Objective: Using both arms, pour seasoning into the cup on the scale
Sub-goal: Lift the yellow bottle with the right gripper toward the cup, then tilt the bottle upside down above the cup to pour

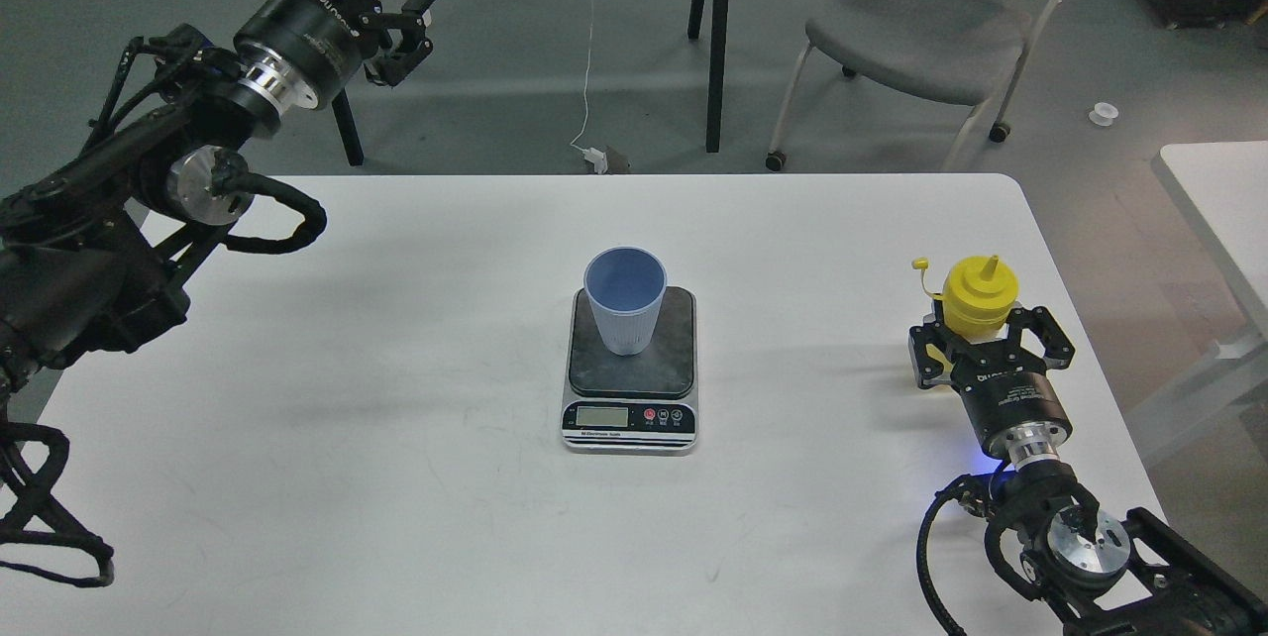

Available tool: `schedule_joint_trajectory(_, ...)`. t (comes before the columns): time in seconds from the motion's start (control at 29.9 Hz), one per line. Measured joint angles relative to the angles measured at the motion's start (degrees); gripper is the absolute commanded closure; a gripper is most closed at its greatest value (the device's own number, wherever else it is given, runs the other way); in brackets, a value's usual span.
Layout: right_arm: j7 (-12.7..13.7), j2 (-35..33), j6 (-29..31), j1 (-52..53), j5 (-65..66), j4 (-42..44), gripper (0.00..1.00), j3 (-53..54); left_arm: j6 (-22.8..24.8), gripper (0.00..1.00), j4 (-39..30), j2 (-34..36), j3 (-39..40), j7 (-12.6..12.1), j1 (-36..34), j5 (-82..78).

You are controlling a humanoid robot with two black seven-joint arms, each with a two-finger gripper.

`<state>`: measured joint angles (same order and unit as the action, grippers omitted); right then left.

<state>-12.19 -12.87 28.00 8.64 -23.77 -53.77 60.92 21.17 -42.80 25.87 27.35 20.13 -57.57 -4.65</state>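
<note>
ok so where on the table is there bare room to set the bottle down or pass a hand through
The white table is bare across the whole stretch left of the scale, and along the front edge below its display. There is also a bare strip between the scale and the right hand. It is crowded at the right edge, where that hand flanks the yellow bottle, and at centre, where the cup stands on the scale.

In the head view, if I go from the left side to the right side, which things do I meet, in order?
Left gripper, raised beyond the table's far left edge → cup standing on the scale at the table's middle → right gripper, its fingers on either side of the yellow seasoning bottle.
</note>
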Motion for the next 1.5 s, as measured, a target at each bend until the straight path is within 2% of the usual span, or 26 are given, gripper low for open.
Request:
schedule_joint_trajectory(0.1,-0.4,-2.8,0.0,1.1,1.5,-0.7,0.62,1.3,0.0,0.01,0.0,0.9,0.5,0.0,0.0,0.1)
schedule_joint_trajectory(0.4,-0.6,-18.1,0.0,12.6,14.4,-3.9,0.64,2.2,0.4,0.01,-0.1,1.4,3.7,0.1,2.0,1.1)
schedule_joint_trajectory(0.6,-0.6,-19.8,-0.3,22.3,31.9,-5.0,0.65,1.6,1.1,0.01,-0.1,-0.2,10.5,0.1,6.2,1.2)
schedule_joint_trajectory(0.77,-0.5,-17.9,-7.8,29.0,50.6,-8.4,0.65,-1.7,3.4,0.01,-0.1,-0.5,15.0,0.2,9.4,2.6)
schedule_joint_trajectory(1.0,-1.4,-9.7,-16.5,39.7,74.4,-8.1,0.65,-15.6,4.5,0.01,0.0,-0.5,16.0,0.2,11.9,7.4)
schedule_joint_trajectory(1.17,-3.2,-2.9,-21.6,47.3,85.7,-3.9,0.65,-27.6,4.7,0.01,0.3,-1.5,16.0,0.2,13.4,8.3)
schedule_joint_trajectory(1.3,-5.2,0.0,-25.3,51.1,93.5,-0.9,0.65,-34.4,4.7,0.01,0.5,-2.6,15.9,0.1,14.9,8.4)
schedule_joint_trajectory(1.5,-5.8,2.7,-30.6,52.9,104.8,0.4,0.66,-41.1,4.5,0.01,0.5,-3.6,16.0,0.1,15.4,8.4)
